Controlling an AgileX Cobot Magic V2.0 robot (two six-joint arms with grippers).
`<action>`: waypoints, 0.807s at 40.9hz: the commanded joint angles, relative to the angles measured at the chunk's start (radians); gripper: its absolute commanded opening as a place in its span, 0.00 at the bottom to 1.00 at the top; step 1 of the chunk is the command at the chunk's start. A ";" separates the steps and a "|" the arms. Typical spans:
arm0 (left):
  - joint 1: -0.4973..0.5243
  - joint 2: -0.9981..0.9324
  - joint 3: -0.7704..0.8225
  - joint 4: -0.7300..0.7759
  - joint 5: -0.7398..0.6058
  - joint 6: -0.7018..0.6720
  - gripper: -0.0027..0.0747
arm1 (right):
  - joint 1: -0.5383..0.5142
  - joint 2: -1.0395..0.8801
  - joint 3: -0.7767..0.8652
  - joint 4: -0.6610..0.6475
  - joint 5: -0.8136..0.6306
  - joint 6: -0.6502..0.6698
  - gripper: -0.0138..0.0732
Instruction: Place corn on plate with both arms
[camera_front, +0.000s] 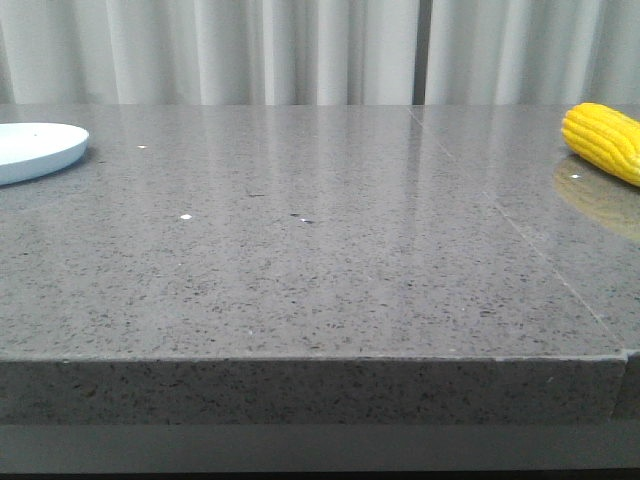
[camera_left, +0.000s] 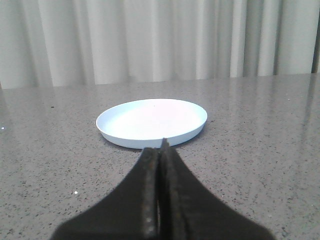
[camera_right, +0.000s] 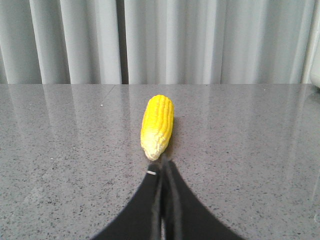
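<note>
The yellow corn (camera_front: 605, 140) lies on the grey table at the far right of the front view, cut off by the frame edge. In the right wrist view the corn (camera_right: 157, 125) lies lengthwise just beyond my right gripper (camera_right: 162, 162), pale tip toward it; that gripper is shut and empty. The pale blue-white plate (camera_front: 35, 148) sits at the far left, empty. In the left wrist view the plate (camera_left: 151, 121) is right ahead of my left gripper (camera_left: 160, 149), which is shut and empty. Neither gripper shows in the front view.
The grey speckled stone table (camera_front: 300, 250) has a seam (camera_front: 520, 235) running diagonally on its right side and a front edge (camera_front: 300, 358) close to the camera. White curtains (camera_front: 300, 50) hang behind the table.
</note>
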 joint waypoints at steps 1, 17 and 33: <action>-0.007 -0.016 0.023 -0.004 -0.080 0.000 0.01 | -0.005 -0.018 -0.021 0.001 -0.087 -0.001 0.08; -0.007 -0.016 0.023 -0.004 -0.080 0.000 0.01 | -0.005 -0.018 -0.021 0.001 -0.087 -0.001 0.08; -0.007 -0.016 0.021 -0.011 -0.159 0.000 0.01 | -0.005 -0.018 -0.025 0.003 -0.149 0.000 0.08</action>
